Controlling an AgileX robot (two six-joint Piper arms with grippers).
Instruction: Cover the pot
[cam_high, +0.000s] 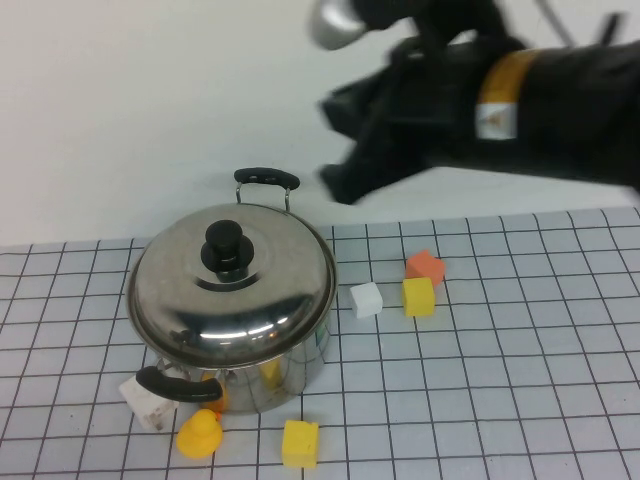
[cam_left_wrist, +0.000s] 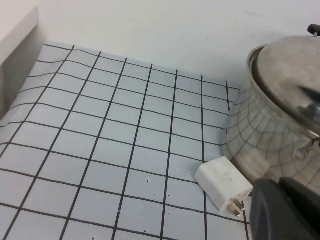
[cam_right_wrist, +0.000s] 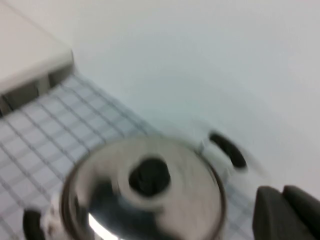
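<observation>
Lid already sat on the pot, job basically done. Right gripper hung above and beyond it, empty-looking; jaw state unclear. Left gripper parked beside the pot, can't tell either.

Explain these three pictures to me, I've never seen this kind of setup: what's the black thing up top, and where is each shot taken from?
It is a two-armed robot. The big picture looks down from a raised camera; the other two come from cameras on each wrist. The black shape is the right arm, its right gripper raised above the gridded table, blurred and holding nothing visible. The left gripper shows only as a dark corner in its own camera. The pot already wears its lid. Around it lie foam blocks, a yellow duck and a white charger plug.
</observation>
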